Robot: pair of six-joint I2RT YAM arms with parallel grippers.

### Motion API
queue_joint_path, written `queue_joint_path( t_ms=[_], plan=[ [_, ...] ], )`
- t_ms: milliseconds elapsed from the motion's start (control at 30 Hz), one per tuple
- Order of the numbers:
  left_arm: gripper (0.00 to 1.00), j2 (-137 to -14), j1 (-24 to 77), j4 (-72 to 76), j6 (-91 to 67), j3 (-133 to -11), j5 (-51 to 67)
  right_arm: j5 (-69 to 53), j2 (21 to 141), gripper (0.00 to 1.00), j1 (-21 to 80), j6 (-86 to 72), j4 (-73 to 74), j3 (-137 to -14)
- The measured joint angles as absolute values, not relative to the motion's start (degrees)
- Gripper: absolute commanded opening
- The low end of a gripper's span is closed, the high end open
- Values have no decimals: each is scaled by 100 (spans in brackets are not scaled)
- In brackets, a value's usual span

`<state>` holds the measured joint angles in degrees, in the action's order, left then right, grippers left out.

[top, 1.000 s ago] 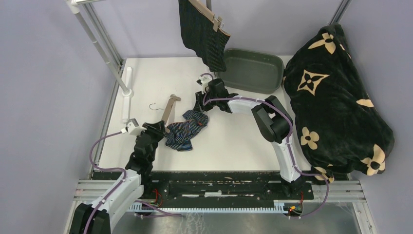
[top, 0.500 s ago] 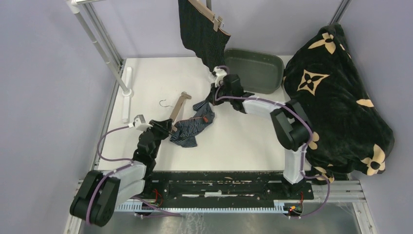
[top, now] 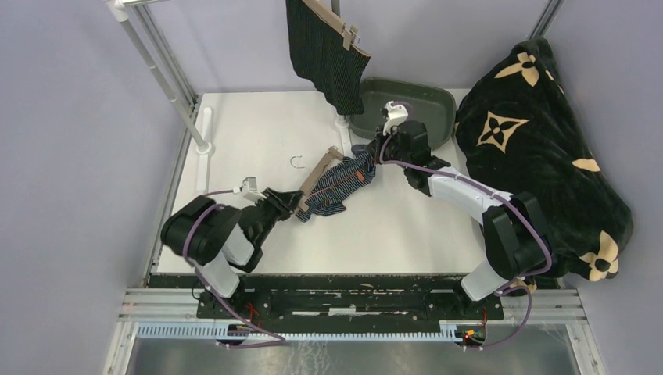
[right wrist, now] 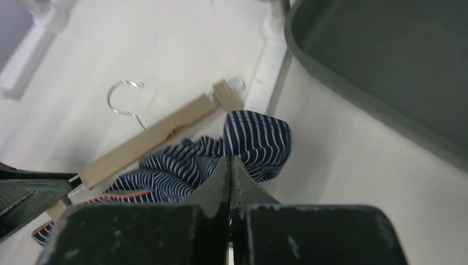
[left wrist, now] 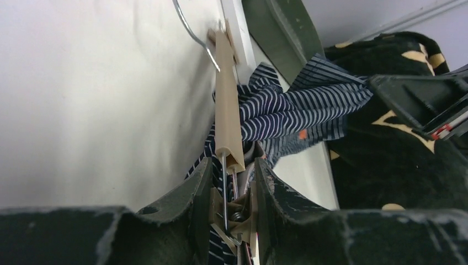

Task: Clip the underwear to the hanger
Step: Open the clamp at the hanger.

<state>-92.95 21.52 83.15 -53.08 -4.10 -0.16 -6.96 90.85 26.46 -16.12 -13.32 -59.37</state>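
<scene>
My left end effector [left wrist: 234,185] is clenched on the near clip [left wrist: 237,218] of the hanger [left wrist: 228,110], with one dark finger on each side of the tan clip and its wire spring. From that grip the hanger's long axis runs from near-left to far-right across the middle of the worktop [top: 258,125]; the bar is a straight, smooth, pale tan strip with a second clip [right wrist: 227,95] at its far end. A thin bent wire hook [top: 297,162] stands out from the bar's middle toward the worktop's far-left corner. I cannot tell whether the bar lies flat.

My right end effector [right wrist: 230,165] is clamped tight on a pinch of the navy underwear [right wrist: 256,141]; in the left wrist view the cloth is drawn to a point at those fingers. The garment is soft and crumpled, navy with fine pale stripes and an orange edge; it stretches along the bar's right side on the same near-left to far-right line, touching the bar.

Just behind that end effector, at the far edge, sits a smooth dark green tray [top: 426,117] with rounded corners. Above the far edge the black underwear [top: 320,51], finely pinstriped, hangs limp from a second hanger [top: 338,25]. Over the right edge lies a heaped plush blanket [top: 539,156], black with tan flowers.
</scene>
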Motion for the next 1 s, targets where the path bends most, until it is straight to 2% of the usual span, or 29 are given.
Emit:
queue_joint_path(
  t_ms=[133, 233, 367, 467, 700, 733, 833, 1000],
  plan=[
    [10, -10396, 2318, 8783, -5553, -720, 235, -484, 9080, 0, 2646, -1621, -1131, -5446],
    [13, -10654, 2536, 8788, -5553, -779, 242, -351, 9063, 0, 2646, -1627, -1007, -5127],
    [14, -10519, 2644, 8788, -5546, -698, 154, -126, 8838, 10, 2646, -1664, -856, -4735],
    [14, -10398, 2644, 8788, -5546, -644, 139, 43, 8696, 1, 2646, -1660, -847, -4628],
    [18, -10381, 2644, 8788, -5546, -580, 89, 172, 8665, 0, 2646, -1594, -729, -4954],
    [20, -10361, 2644, 8788, -5546, -554, 54, 145, 8711, 0, 2646, -1579, -716, -5120],
    [35, -10208, 2644, 8785, -5542, -421, -56, -3, 8901, 1, 2646, -1577, -727, -5623],
    [49, -9640, 2630, 8739, -5457, -301, -261, -187, 9461, 0, 2646, -1579, -648, -6560]
  ],
)
